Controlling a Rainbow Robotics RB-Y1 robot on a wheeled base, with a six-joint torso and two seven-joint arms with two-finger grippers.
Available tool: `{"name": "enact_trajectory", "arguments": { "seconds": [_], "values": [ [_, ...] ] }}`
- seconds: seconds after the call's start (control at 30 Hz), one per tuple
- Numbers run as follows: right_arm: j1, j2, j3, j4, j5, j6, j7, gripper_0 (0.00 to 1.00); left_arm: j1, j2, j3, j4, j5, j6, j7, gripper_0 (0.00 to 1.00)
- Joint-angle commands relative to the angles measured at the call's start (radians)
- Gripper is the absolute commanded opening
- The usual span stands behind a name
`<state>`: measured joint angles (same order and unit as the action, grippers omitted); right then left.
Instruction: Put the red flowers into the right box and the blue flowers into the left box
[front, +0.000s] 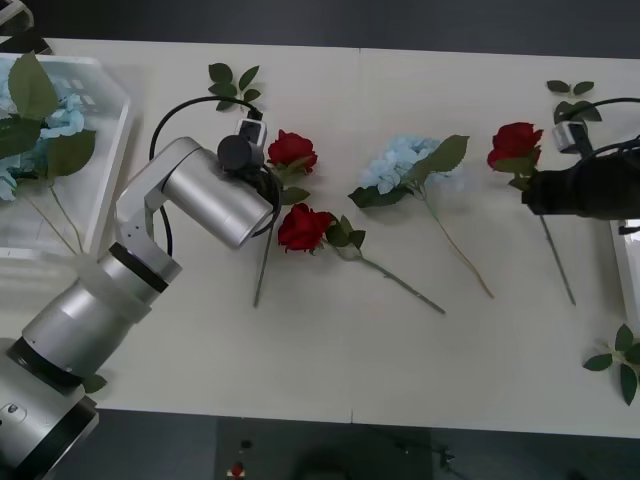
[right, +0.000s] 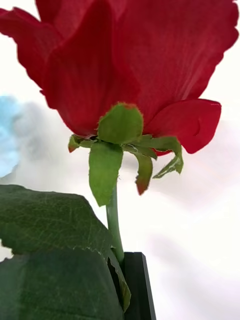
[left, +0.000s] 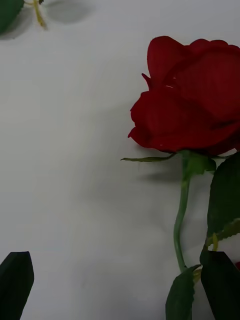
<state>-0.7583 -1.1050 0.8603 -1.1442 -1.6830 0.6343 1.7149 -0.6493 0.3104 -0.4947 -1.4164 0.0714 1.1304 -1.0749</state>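
Observation:
Three red flowers lie on the table: one (front: 291, 150) at my left gripper (front: 265, 175), one (front: 303, 227) just below it, and one (front: 515, 145) at the right. My left gripper (left: 117, 260) is open, and the first rose's stem (left: 180, 225) runs close to one black finger (left: 220, 285). My right gripper (front: 530, 190) is shut on the right rose's stem (right: 114, 220), just under the head (right: 140, 65). A blue flower (front: 400, 165) lies mid-table. More blue flowers (front: 50, 120) rest in the left box (front: 110, 190). The right box (front: 628, 270) shows at the right edge.
Flowerless leaf sprigs lie at the back left (front: 232, 85), back right (front: 570, 95) and front right (front: 620, 360). The front of the white table (front: 330, 370) is bare. My left arm's silver forearm (front: 210, 205) stretches over the table beside the left box.

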Motion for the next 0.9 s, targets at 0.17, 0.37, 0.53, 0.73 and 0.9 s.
{"name": "enact_trajectory", "arguments": {
  "seconds": [0.17,0.37,0.53,0.73,0.9],
  "values": [
    [-0.022,-0.277,-0.072,0.041,-0.017,0.13,-0.023,0.0,-0.004,-0.004,-0.059,0.034,-0.025,-0.044,0.021,0.97],
    [-0.022,-0.365,-0.072,0.13,-0.021,0.229,-0.024,0.0,-0.007,-0.004,-0.094,0.088,-0.028,-0.103,0.021,0.98],
    [-0.021,-0.368,-0.072,0.23,-0.027,0.278,-0.011,0.0,-0.016,-0.005,-0.116,0.128,-0.03,-0.144,0.021,0.83],
    [-0.015,-0.343,-0.072,0.251,-0.04,0.226,-0.015,0.87,-0.015,-0.02,-0.116,0.162,-0.041,-0.181,0.021,0.0],
    [-0.015,-0.312,-0.072,0.251,-0.103,0.182,-0.004,1.0,-0.015,-0.019,-0.114,0.16,-0.047,-0.181,0.021,0.0]
  ]
}}
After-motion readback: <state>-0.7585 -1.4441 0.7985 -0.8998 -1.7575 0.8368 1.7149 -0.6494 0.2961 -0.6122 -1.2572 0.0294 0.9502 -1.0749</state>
